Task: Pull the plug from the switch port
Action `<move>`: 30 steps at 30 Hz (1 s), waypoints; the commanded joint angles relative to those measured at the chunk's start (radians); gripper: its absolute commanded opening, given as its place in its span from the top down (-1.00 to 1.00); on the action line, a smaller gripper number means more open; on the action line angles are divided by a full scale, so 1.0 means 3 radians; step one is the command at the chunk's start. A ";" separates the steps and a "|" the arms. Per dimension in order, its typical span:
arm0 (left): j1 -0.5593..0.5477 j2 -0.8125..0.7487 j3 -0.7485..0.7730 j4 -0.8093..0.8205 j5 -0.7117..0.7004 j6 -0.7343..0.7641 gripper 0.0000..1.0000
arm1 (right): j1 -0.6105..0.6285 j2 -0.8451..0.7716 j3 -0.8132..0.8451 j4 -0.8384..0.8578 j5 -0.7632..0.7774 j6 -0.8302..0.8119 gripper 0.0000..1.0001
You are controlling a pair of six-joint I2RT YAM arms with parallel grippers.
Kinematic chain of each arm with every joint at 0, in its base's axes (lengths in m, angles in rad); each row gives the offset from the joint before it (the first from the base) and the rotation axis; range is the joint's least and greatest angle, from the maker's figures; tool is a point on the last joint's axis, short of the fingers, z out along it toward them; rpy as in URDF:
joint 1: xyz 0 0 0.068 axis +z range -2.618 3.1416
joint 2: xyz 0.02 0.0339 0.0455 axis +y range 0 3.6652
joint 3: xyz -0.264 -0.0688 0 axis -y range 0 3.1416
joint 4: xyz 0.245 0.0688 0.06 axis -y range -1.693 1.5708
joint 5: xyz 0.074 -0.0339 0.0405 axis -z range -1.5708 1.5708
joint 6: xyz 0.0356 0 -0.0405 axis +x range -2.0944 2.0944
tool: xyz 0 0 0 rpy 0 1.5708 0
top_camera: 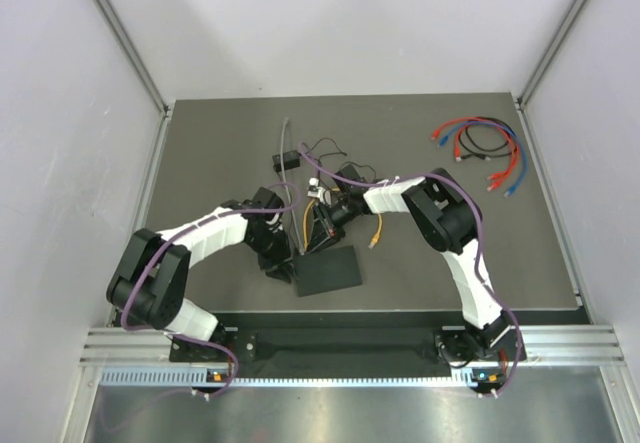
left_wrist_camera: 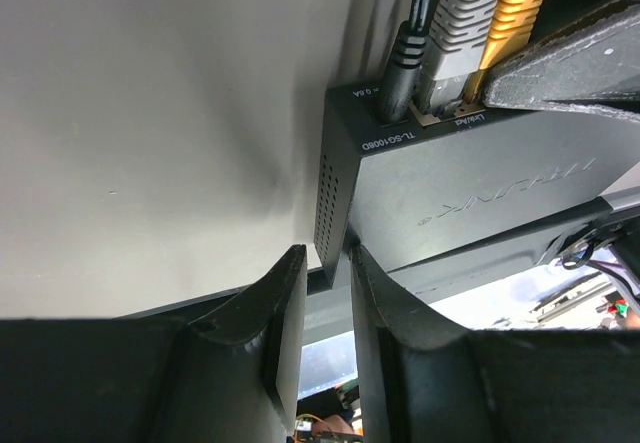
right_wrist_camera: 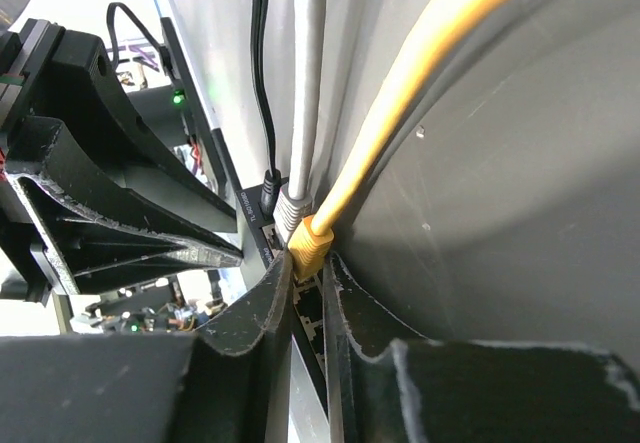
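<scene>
One yellow plug (right_wrist_camera: 312, 246), flanked by the near-shut right pincer (right_wrist_camera: 306, 269) (grip unclear), should be drawn straight out, the flat black switch (left_wrist_camera: 480, 193) pinched by the left pincer (left_wrist_camera: 328, 271).

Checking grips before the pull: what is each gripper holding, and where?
The left gripper clamps the switch by its corner; the right gripper straddles the yellow plug, hold unclear.

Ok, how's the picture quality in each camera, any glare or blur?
Top view: evenly lit, sharp, only soft shadows. Left wrist view: switch label crisp, blown-out glare bottom right. Right wrist view: yellow cable blurs toward the lens, bright washout at left.
</scene>
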 commanded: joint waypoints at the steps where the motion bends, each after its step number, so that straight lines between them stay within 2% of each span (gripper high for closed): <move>1: 0.0009 0.0101 0.0060 0.0074 -0.0136 0.0083 0.41 | -0.0004 0.0071 0.0077 -0.0043 0.0186 -0.0109 1.00; 5: 0.0004 0.0111 0.0060 0.0074 -0.0120 0.0099 0.41 | 0.0011 -0.0021 0.0006 0.0236 0.0508 0.0105 1.00; 8: 0.0009 0.0122 0.0071 0.0069 -0.0115 0.0109 0.41 | 0.0006 -0.0128 -0.0199 0.0620 0.0759 0.0565 1.00; 12: 0.0009 0.0116 0.0060 0.0054 -0.0110 0.0119 0.41 | -0.0004 -0.0098 -0.0357 0.1249 0.0851 0.1305 1.00; 16: 0.0004 0.0076 0.0045 0.0033 -0.0110 0.0140 0.41 | -0.0040 -0.0067 -0.0363 0.1501 0.0836 0.1655 1.00; 19: 0.0009 0.0060 0.0030 0.0033 -0.0120 0.0155 0.41 | -0.0060 -0.0113 -0.0307 0.1369 0.0922 0.1620 1.00; 24: 0.0014 0.0081 0.0050 0.0033 -0.0110 0.0191 0.41 | -0.0019 -0.0205 0.0087 0.0413 0.1245 0.0675 1.00; 30: 0.0014 0.0101 0.0060 0.0038 -0.0074 0.0216 0.42 | -0.0111 -0.0318 -0.0066 0.0795 0.1184 0.0873 1.00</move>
